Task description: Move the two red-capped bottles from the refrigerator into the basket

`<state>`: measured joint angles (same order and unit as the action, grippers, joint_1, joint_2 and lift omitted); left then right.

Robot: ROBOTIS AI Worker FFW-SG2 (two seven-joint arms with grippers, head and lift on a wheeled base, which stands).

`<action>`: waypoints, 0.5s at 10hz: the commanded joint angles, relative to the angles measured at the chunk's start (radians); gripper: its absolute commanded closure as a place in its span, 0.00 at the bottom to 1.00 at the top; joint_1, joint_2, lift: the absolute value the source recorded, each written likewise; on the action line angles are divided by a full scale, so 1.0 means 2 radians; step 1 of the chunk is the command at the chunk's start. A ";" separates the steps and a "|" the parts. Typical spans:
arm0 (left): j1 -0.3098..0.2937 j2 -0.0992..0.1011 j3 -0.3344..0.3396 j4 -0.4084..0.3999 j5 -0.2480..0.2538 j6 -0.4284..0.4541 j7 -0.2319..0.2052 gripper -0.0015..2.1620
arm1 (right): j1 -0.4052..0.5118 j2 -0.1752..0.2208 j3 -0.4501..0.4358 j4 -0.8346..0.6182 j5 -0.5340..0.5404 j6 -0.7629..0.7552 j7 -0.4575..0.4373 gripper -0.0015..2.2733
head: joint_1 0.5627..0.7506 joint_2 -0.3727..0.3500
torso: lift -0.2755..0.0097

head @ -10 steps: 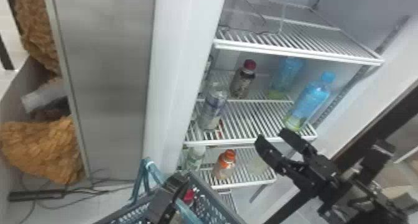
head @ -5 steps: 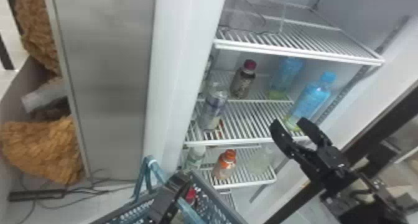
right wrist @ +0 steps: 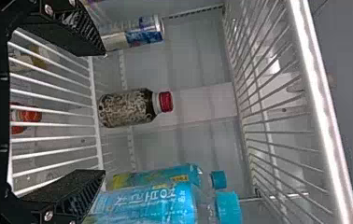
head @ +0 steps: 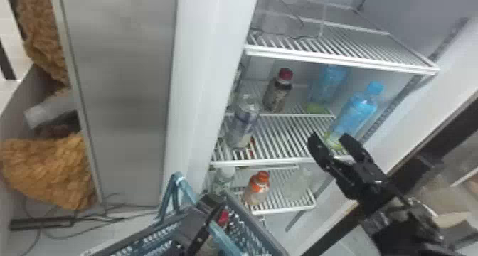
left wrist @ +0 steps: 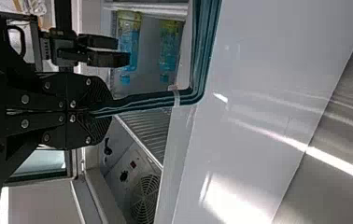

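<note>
Red-capped bottle (head: 223,218) is mostly hidden in the basket (head: 250,225), dark bottle (head: 277,93) stands cap-up. Right gripper (head: 329,137) is spread, left gripper (head: 210,216) pinching the handle (head: 187,190).

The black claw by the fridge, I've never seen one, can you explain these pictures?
It's a robot's right gripper, open and empty. One picture looks down from the robot's head; the other two come from its wrists. Its left gripper is closed on the handle of a basket, where a red cap shows. On a fridge shelf stand a dark red-capped bottle, two blue-capped bottles and a can.
</note>
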<state>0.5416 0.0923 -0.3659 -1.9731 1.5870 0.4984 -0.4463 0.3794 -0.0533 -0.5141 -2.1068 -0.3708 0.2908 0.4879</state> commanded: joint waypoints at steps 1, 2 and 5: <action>-0.006 0.001 -0.004 0.002 0.001 -0.003 0.000 0.56 | -0.027 -0.003 0.014 0.027 0.006 -0.008 -0.002 0.05 | 0.70 0.03 | 0.97; -0.007 0.001 -0.005 0.003 0.003 -0.004 0.000 0.56 | -0.044 -0.006 0.025 0.043 0.009 -0.010 -0.005 0.05 | 0.70 0.03 | 0.97; -0.011 0.002 -0.005 0.004 0.005 -0.006 0.000 0.56 | -0.085 -0.010 0.046 0.082 0.023 -0.018 -0.017 0.05 | 0.70 0.03 | 0.97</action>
<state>0.5222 0.0954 -0.3768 -1.9658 1.5957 0.4879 -0.4463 0.2280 -0.0718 -0.4320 -1.9601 -0.3315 0.2580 0.4547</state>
